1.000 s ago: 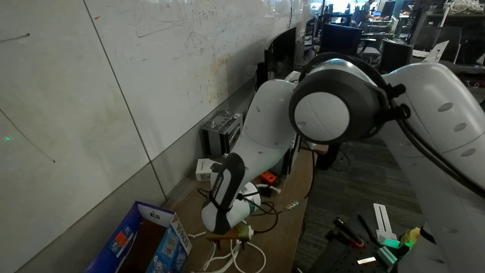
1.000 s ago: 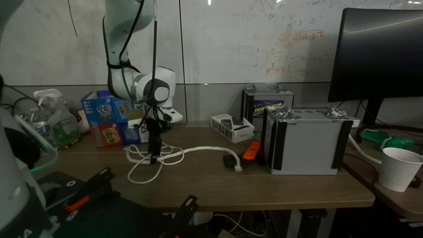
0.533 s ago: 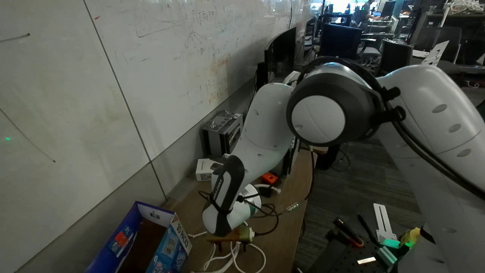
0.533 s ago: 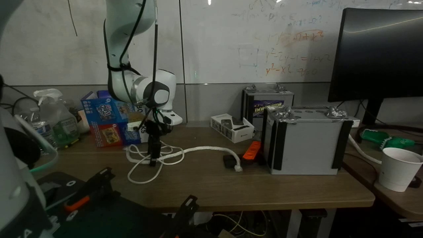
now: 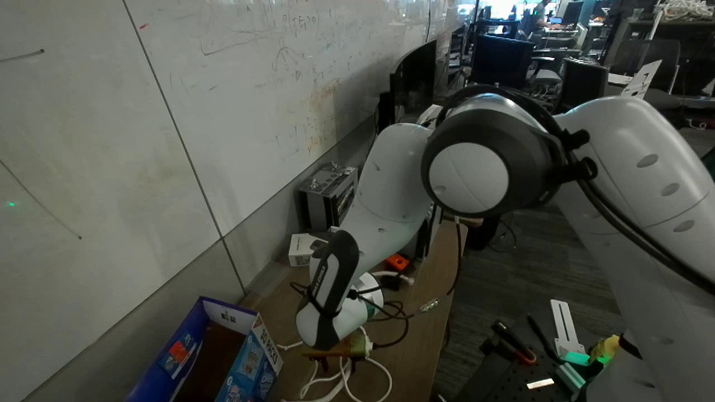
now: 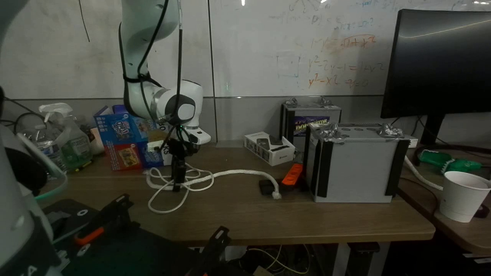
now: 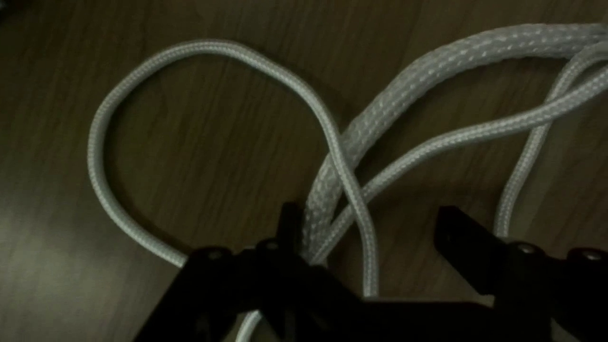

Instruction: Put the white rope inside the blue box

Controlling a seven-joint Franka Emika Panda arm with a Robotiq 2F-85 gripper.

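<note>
- The arm (image 5: 475,176) reaches down over the bench (image 6: 268,218), its fingers (image 7: 458,244) at the loops of the white rope (image 7: 213,46).
- In the wrist view the fingers stand wide apart, with strands of rope showing between them; whether either finger touches a strand cannot be told.
- The white rope lies on the bench in loose loops, outside the blue box (image 5: 247,368); a thicker rope (image 7: 413,78) passes under one loop.
- The blue box stands near the wall (image 5: 100,223), its top open, with a spray bottle (image 6: 74,143) near it.
- Farther along the bench are a white carton (image 6: 282,156) and two grey cases (image 6: 356,168).
</note>
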